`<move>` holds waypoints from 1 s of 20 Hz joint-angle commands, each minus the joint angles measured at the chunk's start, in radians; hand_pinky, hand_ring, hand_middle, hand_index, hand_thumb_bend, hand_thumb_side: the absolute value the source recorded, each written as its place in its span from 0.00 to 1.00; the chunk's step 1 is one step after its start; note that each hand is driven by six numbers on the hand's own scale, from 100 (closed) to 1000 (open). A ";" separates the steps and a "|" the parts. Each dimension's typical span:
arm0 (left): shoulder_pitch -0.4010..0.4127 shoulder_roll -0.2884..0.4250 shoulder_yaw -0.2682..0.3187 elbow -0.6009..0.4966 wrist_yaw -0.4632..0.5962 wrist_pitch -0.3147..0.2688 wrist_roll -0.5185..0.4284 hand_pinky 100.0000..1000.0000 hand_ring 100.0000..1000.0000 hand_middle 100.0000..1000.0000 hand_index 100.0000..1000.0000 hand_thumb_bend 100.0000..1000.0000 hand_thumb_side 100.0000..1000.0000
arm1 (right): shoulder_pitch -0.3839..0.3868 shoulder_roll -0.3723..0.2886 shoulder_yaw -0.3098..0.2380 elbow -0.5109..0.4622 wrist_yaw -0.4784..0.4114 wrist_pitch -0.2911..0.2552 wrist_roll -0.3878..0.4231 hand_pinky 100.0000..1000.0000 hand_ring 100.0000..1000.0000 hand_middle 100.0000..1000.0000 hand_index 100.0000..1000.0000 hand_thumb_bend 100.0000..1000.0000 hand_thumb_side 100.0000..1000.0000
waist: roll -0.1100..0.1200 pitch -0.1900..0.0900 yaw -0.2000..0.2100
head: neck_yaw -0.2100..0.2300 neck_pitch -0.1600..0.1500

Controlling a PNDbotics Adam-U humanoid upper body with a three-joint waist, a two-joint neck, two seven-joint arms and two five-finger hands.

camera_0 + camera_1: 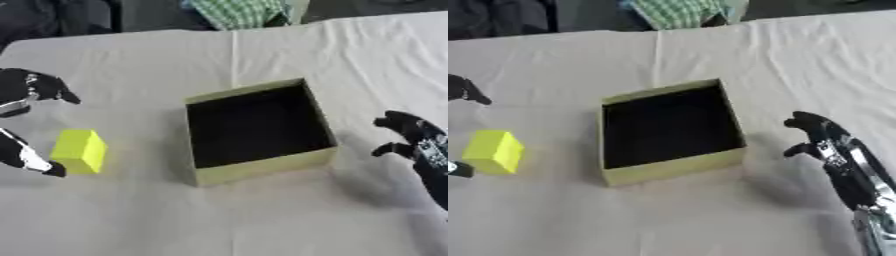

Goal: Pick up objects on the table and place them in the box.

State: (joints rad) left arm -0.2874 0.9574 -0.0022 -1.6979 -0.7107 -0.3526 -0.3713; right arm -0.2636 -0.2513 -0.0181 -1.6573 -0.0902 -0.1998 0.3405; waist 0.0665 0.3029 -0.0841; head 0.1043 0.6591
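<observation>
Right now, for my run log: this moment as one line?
left robot hand: open just short of and above yellow block | right robot hand: idle beside box | box: looks empty

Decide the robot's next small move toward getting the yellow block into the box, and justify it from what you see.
Probably lower the left hand toward the yellow block: its open fingers are just short of and above the block, which sits on the table left of the box. The right hand idles.
</observation>
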 commanded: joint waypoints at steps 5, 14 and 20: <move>-0.029 0.019 -0.007 0.037 -0.023 -0.013 0.003 0.73 0.65 0.63 0.79 0.82 0.49 | -0.007 -0.015 -0.002 -0.011 0.002 0.000 0.001 0.53 0.92 0.73 0.86 0.00 0.75 | 0.000 -0.017 -0.001 | 0.006 0.003; -0.057 0.001 -0.028 0.080 -0.034 -0.022 0.015 0.72 0.63 0.61 0.78 0.80 0.50 | -0.006 -0.013 -0.002 -0.011 0.002 0.001 0.001 0.53 0.92 0.73 0.86 0.00 0.75 | 0.000 -0.016 -0.005 | 0.008 0.005; -0.070 -0.011 -0.044 0.102 -0.042 -0.038 0.009 0.72 0.62 0.60 0.77 0.79 0.51 | -0.007 -0.012 -0.002 -0.011 0.002 0.001 0.002 0.53 0.92 0.73 0.86 0.00 0.75 | 0.000 -0.016 -0.008 | 0.009 0.005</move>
State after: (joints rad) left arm -0.3431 0.9215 -0.0522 -1.5952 -0.7475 -0.3840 -0.3632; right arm -0.2633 -0.2512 -0.0179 -1.6572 -0.0902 -0.1993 0.3410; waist 0.0668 0.3030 -0.0927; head 0.1116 0.6595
